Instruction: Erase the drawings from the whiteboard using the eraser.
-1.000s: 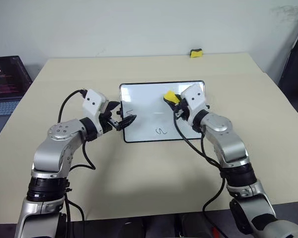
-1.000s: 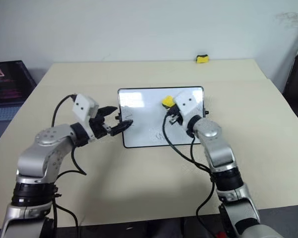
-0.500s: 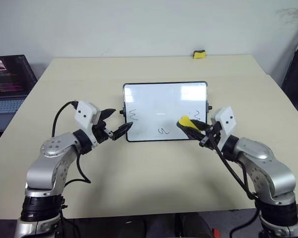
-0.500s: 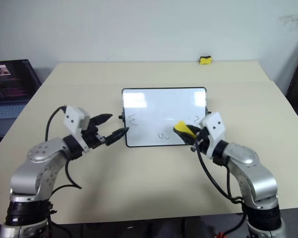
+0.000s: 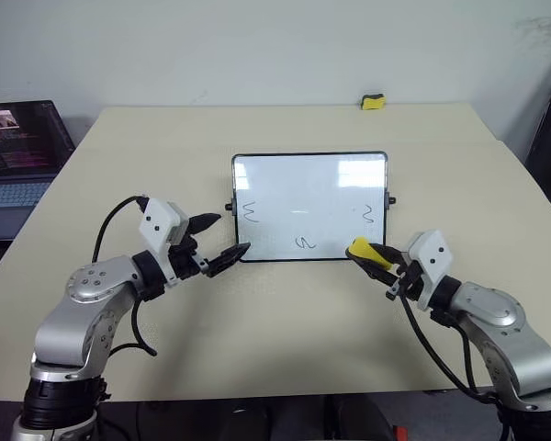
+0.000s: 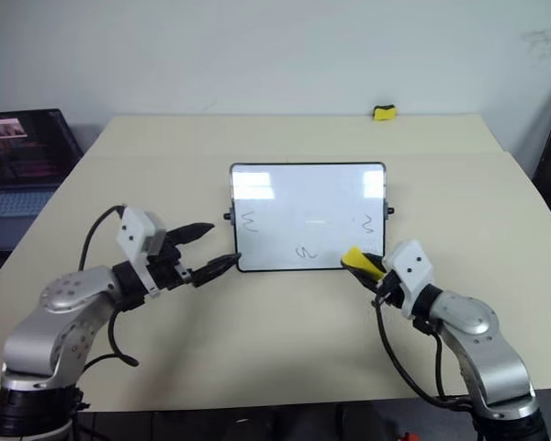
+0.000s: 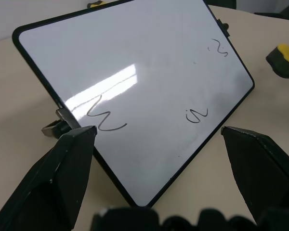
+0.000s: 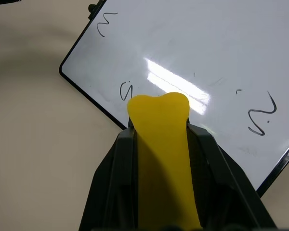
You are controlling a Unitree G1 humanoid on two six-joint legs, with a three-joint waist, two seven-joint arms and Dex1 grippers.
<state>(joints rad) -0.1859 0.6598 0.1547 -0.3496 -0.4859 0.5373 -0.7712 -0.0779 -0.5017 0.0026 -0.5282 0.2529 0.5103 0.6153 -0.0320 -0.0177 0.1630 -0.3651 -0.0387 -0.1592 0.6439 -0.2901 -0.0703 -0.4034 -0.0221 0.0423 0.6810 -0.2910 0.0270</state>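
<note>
Beige tabletop (image 5: 285,312) carries the whiteboard (image 5: 309,184) at its middle, three drawings (image 5: 302,243) left on it. My right gripper (image 5: 378,260) clamps the eraser (image 5: 363,249) just off the board's near right corner; my left gripper (image 5: 220,242) hangs wide beside the near left corner. Next, I judge, a wipe over the right squiggle. Felt face is hidden from me.

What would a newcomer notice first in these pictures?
The whiteboard at the table's centre, with three black drawings on it. Next, the yellow eraser clamped in the right gripper near the board's near right corner, and the open left gripper at its near left corner.
</note>
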